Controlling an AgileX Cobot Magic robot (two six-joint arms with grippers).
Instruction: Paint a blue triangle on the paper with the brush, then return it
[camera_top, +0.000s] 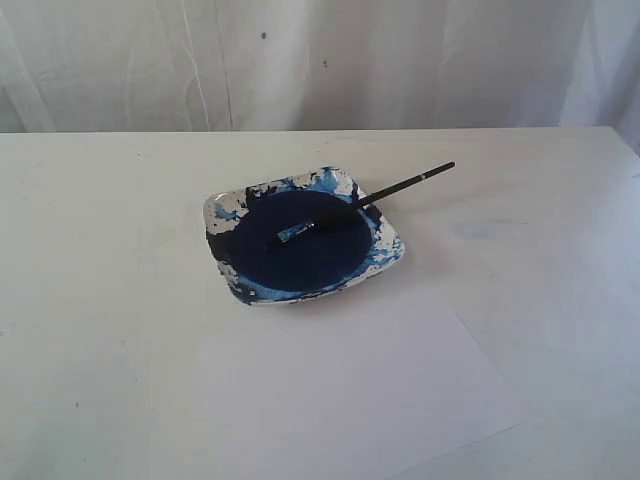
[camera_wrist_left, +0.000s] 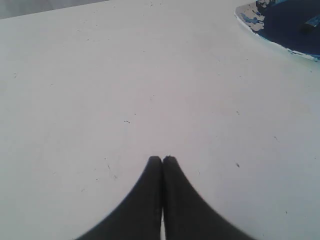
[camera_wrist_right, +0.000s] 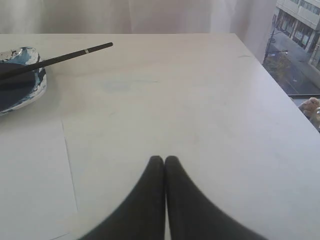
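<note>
Setting: indoor staged bench, lab/demo-room type, upper floor of city bldg.
Evidence: plain white table (camera_top: 100, 300) as work surface; white curtain (camera_top: 300, 60) hung close behind as backdrop; window (camera_wrist_right: 295, 75) past table edge, w/ street + multi-storey bldgs (camera_wrist_right: 300, 15) seen from above.
Small painting setup on table: paint-smeared dish (camera_top: 225, 212) w/ brush (camera_top: 400, 187) laid across rim, white paper (camera_top: 350, 400) sheet just beside.
Tabletop w/ faint specks + pale blue smudge (camera_top: 470, 228).
Soft daylight throughout.

Open table (camera_top: 100, 350) around dish (camera_top: 226, 209), brush (camera_top: 400, 187) overhanging rim
</note>
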